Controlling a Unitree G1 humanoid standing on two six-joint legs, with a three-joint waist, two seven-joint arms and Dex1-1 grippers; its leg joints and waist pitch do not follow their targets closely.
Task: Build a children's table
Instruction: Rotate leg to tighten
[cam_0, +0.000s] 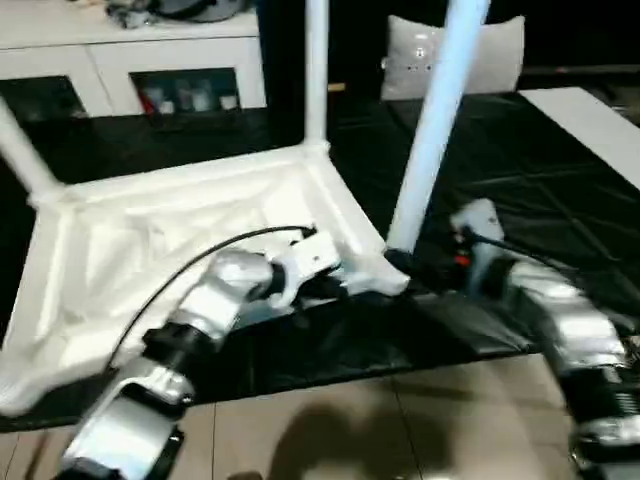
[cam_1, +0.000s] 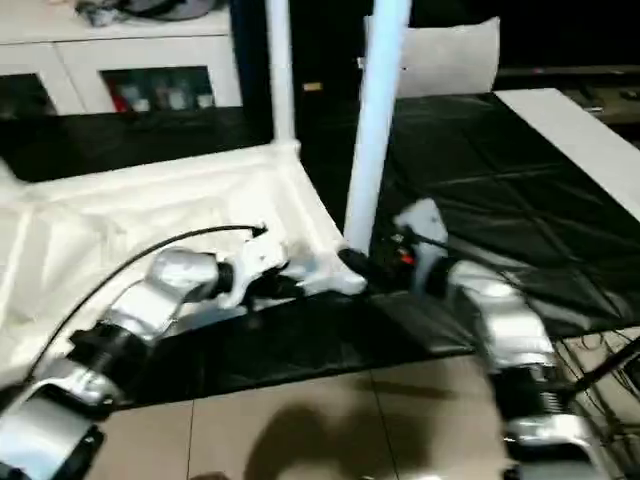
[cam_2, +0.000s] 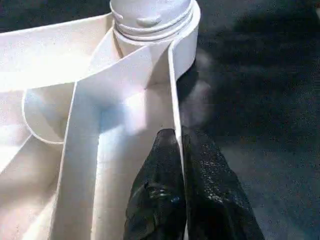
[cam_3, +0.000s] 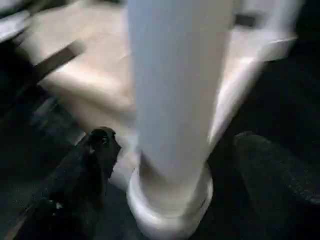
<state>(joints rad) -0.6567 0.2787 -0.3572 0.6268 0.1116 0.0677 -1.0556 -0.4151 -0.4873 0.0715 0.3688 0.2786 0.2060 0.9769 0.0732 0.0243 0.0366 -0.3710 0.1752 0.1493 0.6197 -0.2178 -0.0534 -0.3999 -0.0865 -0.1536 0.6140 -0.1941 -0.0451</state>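
The children's table lies upside down on a black mat, its white ribbed top (cam_0: 150, 240) facing up. Legs stand in the far right corner (cam_0: 317, 70), the near right corner (cam_0: 435, 120) and at the left (cam_0: 20, 150). My left gripper (cam_2: 177, 132) is shut on the top's thin side rim (cam_2: 172, 90), close to the near right corner socket (cam_2: 150, 20). My right gripper (cam_3: 175, 142) is open around the foot of the near right leg (cam_3: 175, 90). One finger (cam_3: 95, 165) stands on each side of that leg, apart from it.
A white cabinet (cam_0: 130, 60) with dark glass doors stands at the back left. A pale cushion (cam_0: 455, 55) sits behind the legs, and a white board (cam_0: 590, 120) lies at the right. The black mat (cam_0: 520, 170) ends at a tan tiled floor (cam_0: 380, 420) in front.
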